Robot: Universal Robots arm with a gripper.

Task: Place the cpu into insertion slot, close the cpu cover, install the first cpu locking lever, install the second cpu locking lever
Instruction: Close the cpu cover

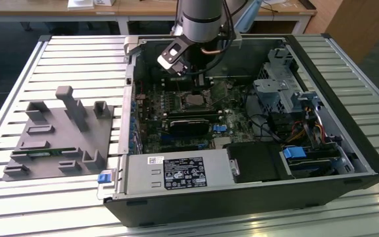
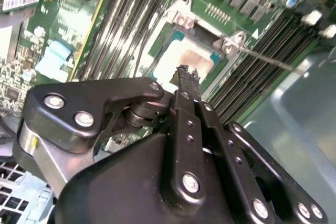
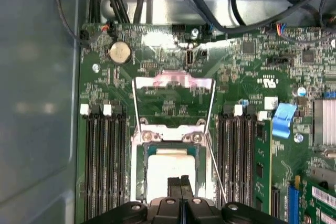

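Partly, the pincer (image 3: 181,181) covers the cpu (image 3: 164,163).

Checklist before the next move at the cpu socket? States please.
1. cpu lying inside the insertion slot: ok. Whether it is fully flush: cannot tell.
2. cpu cover closed: not ok. It is flipped open, away from the slot.
3. locking lever latched: not ok. The thin rod stands free beside the slot.
4. gripper empty: ok. Fingers are shut with nothing between them.
5. Gripper tips clear of the cpu: cannot tell. They sit right over its top in both wrist views.
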